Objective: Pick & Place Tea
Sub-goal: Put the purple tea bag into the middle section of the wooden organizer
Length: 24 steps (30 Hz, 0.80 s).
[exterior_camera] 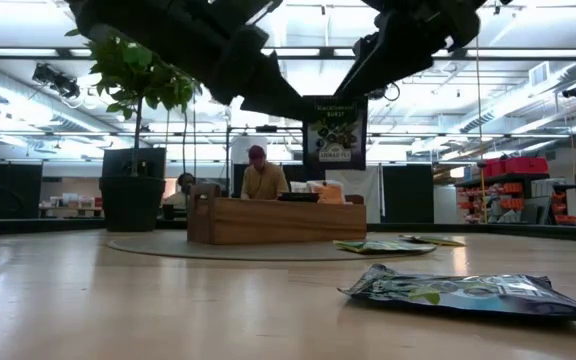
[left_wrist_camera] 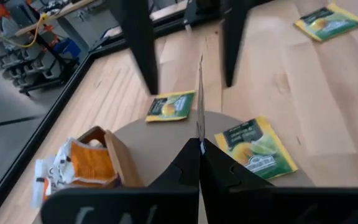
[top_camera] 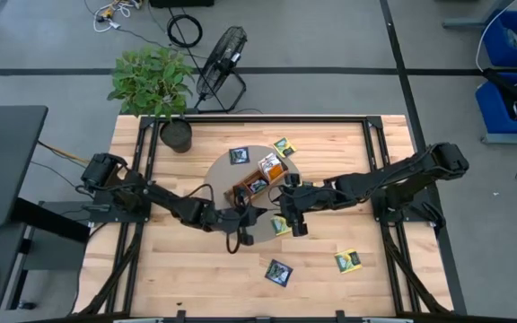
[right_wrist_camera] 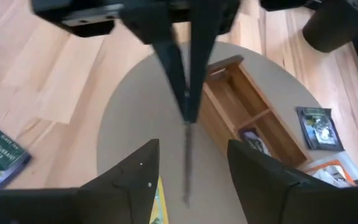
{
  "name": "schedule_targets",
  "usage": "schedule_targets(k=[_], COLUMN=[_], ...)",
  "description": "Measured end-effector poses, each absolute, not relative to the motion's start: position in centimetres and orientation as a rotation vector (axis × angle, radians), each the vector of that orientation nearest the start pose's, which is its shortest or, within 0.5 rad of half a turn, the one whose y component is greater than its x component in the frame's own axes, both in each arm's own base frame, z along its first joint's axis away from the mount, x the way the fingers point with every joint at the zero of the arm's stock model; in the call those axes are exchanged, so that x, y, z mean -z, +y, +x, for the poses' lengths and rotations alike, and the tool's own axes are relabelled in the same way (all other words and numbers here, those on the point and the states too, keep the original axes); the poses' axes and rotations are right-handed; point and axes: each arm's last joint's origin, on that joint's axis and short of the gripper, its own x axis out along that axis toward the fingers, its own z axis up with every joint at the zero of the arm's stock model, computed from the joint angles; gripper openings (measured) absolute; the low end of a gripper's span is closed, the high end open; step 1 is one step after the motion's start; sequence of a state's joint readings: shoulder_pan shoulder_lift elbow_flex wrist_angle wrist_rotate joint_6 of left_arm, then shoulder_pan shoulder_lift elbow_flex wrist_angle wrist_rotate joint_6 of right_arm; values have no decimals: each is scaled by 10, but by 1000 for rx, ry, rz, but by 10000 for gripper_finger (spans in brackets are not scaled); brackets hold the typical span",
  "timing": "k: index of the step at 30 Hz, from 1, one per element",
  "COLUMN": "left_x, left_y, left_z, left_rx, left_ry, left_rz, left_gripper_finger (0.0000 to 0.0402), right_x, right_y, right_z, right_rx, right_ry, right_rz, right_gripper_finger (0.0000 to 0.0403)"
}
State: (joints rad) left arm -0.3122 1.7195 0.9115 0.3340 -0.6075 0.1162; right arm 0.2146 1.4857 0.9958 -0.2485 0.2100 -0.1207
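Wooden table [top_camera: 151, 278]: left tool [left_wrist_camera: 199, 149] pinches a tea packet [left_wrist_camera: 199, 93] edge-on, right tool [right_wrist_camera: 188, 163] spread.

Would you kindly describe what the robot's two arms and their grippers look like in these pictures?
Both arms are dark, nearly black, built of slender jointed segments with bulkier housings at the base ends. A thin black cable loops beside the left arm. The left gripper ends in two flat, tapering dark fingers. The right gripper has broad, wedge-shaped dark fingers. No markings are legible on the right arm.
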Motion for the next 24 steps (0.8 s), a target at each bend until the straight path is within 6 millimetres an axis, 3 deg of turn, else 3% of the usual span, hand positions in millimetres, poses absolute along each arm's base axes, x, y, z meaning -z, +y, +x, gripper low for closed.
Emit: schedule_targets(k=[4, 12, 24], left_x=[-186, -187, -189], left_y=[-92, -90, -90], left_z=[341, 342, 344], left_rx=[-265, -270, -249], left_ry=[456, 446, 424], left_rz=[326, 328, 339], left_gripper_finger=[1, 1, 1], right_x=[-241, -240, -240], right_y=[57, 52, 51], right_z=[309, 310, 309], right_rx=[-37, -81, -77], right_ry=[704, 712, 721], right_rz=[-266, -225, -226], right_gripper_finger=[181, 112, 99])
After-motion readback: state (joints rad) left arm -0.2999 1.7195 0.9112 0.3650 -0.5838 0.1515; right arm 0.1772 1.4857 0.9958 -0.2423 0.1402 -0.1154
